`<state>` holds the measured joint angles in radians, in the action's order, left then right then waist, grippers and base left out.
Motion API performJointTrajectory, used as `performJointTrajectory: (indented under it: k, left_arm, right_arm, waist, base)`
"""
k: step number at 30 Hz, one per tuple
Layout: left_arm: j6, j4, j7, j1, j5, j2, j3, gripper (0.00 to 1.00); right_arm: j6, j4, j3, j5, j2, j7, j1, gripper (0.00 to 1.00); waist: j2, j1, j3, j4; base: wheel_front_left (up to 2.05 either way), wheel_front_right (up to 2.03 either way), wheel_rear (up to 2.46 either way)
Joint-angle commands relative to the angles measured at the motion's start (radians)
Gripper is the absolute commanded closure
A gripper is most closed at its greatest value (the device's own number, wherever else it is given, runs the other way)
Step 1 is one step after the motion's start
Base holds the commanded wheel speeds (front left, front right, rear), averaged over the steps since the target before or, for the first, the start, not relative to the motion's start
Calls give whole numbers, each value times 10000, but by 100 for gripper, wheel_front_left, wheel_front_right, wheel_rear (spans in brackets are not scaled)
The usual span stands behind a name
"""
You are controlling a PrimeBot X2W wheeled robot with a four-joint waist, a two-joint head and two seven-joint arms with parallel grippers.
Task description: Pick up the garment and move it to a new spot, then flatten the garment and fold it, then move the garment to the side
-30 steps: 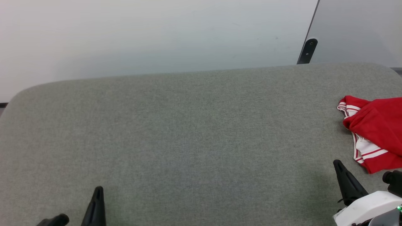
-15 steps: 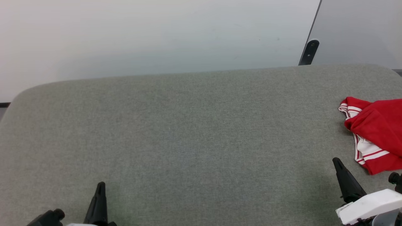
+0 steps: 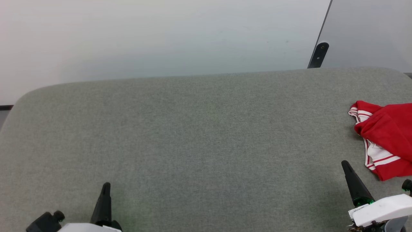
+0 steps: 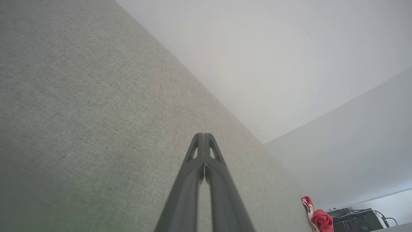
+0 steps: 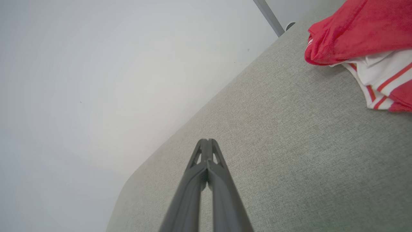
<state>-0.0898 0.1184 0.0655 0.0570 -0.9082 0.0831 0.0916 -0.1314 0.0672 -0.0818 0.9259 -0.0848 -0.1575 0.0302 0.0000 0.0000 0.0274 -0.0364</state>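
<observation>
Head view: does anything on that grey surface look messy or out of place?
The red-and-white garment lies crumpled on the right side of the grey fabric surface, folded over itself, not flat. Nothing looks spilled or damaged.

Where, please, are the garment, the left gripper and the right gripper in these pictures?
garment (image 3: 388, 129), head view, on its red upper fold.
left gripper (image 4: 203, 138), left wrist view, at the closed fingertips.
right gripper (image 5: 207, 143), right wrist view, at the closed fingertips.
</observation>
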Motion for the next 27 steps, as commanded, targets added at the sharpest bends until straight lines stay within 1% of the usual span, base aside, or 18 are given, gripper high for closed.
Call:
performJointTrajectory:
  k: [1, 27]
  left_arm:
    - [-89, -46, -53, -234, -291, 19, 44, 100]
    - [-231, 490, -771, -840, -3046, -122, 129, 100]
  right_arm:
    - [5, -28, -42, 272, 6, 59, 227, 100]
    - [8, 712, -172, 2982, 149, 220, 497, 100]
  waist:
    - [0, 0, -4, 6]
    - [0, 0, -83, 124]
  base:
    - [0, 0, 0]
    - [0, 0, 0]
